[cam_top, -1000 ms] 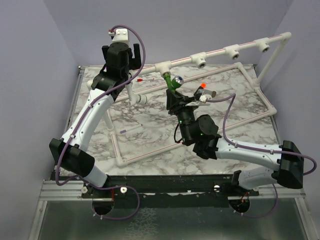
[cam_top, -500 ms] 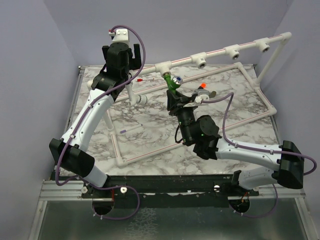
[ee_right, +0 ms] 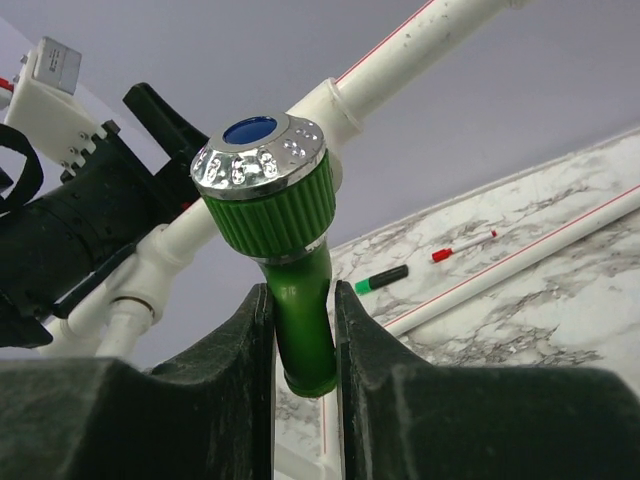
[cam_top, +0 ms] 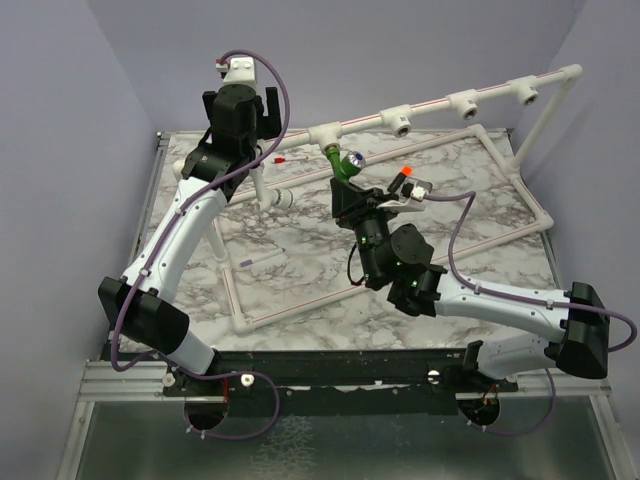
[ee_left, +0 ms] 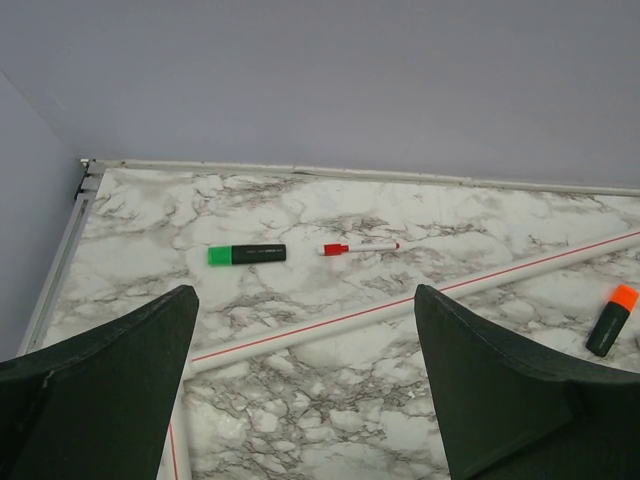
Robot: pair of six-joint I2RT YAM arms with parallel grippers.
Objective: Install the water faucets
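Reaching in from the near right corner of the marble table (cam_top: 300, 290), the right arm (cam_top: 500, 300) crosses over the white pipe frame (cam_top: 290, 312) that lies flat on the tabletop and brings the right gripper (ee_right: 302, 335) to the middle of the scene. Its two dark fingers (ee_right: 235, 390) are drawn in narrow and clamp the green faucet (ee_right: 300, 320) by its bent spout, one on each side, touching the plastic. Above the fingers sits the faucet's ribbed green knob, capped by a shiny studded silver ring with a blue centre and tilted toward the wrist camera. Seen from above, the faucet's far end lies against a white tee socket (cam_top: 325, 133) partway along the raised pipe (cam_top: 440, 101); whether it is seated inside cannot be told. Three more such sockets sit along that red-striped pipe to the right. Further back on the left, the left gripper (ee_left: 305, 380) hangs over the table's far left corner with its jaws spread wide, only tabletop showing between them. Beyond it one rail of the pipe frame runs slantwise, and past the rail lie a green-capped marker (ee_left: 247, 254) and, near it but apart, a thin red pen (ee_left: 360, 246). An orange-capped marker (ee_left: 612, 320) lies to the right, near the rail. A plain lilac wall (ee_left: 350, 80) closes the far side.
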